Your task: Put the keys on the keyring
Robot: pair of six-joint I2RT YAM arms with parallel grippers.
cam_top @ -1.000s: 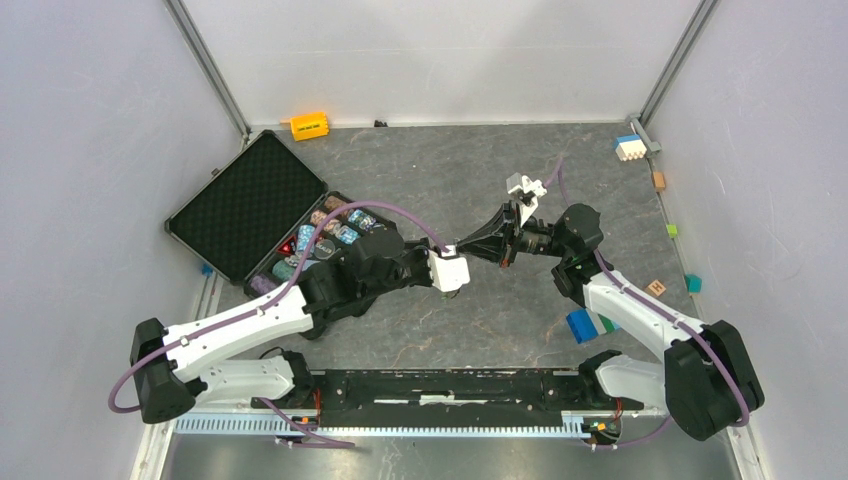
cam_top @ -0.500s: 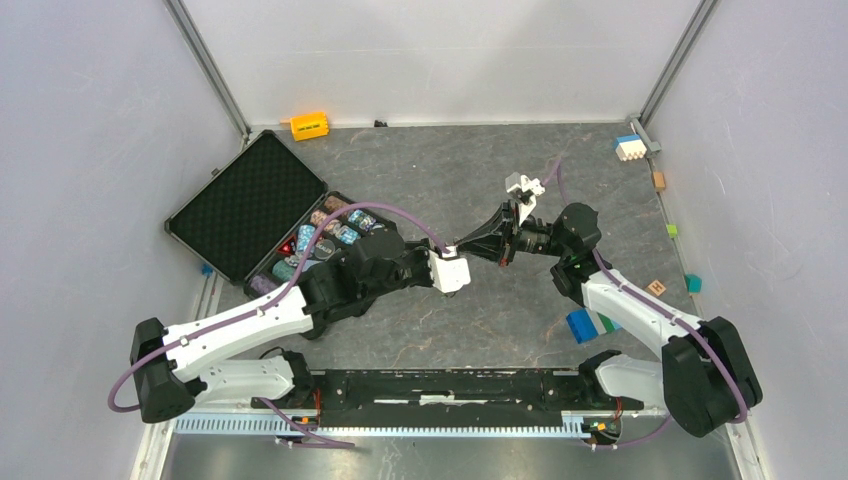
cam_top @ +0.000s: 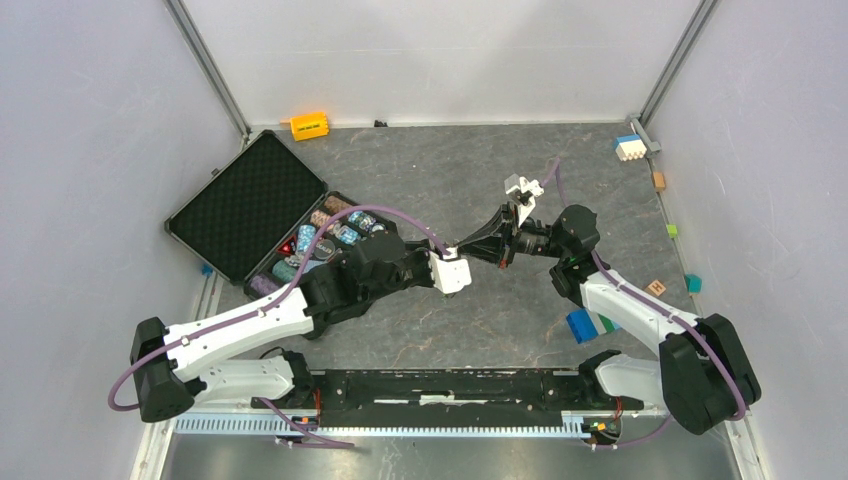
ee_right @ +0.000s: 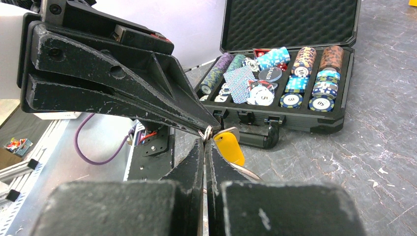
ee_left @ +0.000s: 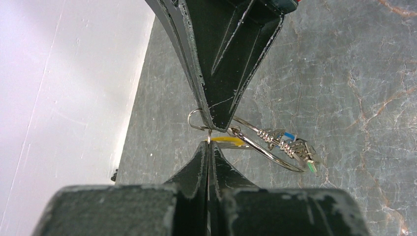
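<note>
Keys (ee_left: 294, 146) with blue and green tags sit bunched on the wire keyring (ee_left: 275, 160). It hangs in the air over the grey worktop (cam_top: 430, 170), reaching out from the spot where the two arms' tips meet. One more, the yellow-tagged key (ee_right: 229, 146), dangles right at that spot.

Nearest the arm bases, a blue, green and white brick stack (cam_top: 588, 325) lies beside the right arm.

Farther in, around mid-worktop, the left gripper (ee_left: 208, 145) and the right gripper (ee_right: 204, 143) point at each other, tip to tip. Both sets of jaws are pressed together with no gap. The right jaws pinch a small ring (ee_left: 195, 119), whose loop sticks out at one side of their tip. The left jaws are closed on a thin bit of metal just under that ring. Whether it is the ring's edge or the yellow-tagged key cannot be told.

Left of the grippers an open black case (cam_top: 245, 200) rests with its foam lid laid back and rows of poker chips (ee_right: 295, 73) in its tray. Along the right edge lie small cubes (cam_top: 656, 288), well apart. Farthest off, an orange-yellow block (cam_top: 309, 125) sits by the back wall, and a blue and white brick (cam_top: 628, 148) lies in the far right corner.
</note>
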